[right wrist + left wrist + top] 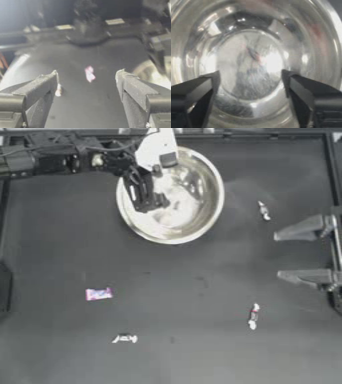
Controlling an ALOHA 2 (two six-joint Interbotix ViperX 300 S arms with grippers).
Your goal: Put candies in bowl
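top: left pincer (148,203) hangs over the bowl (207,213), right pincer (294,255) parked at the right edge; pink candy (98,294) and three whitish candies (124,338) lie on the bench (200,328). left wrist: jaws released, empty, one candy (256,56) on the bowl floor. right wrist: jaws released, empty, two candies on the bench.
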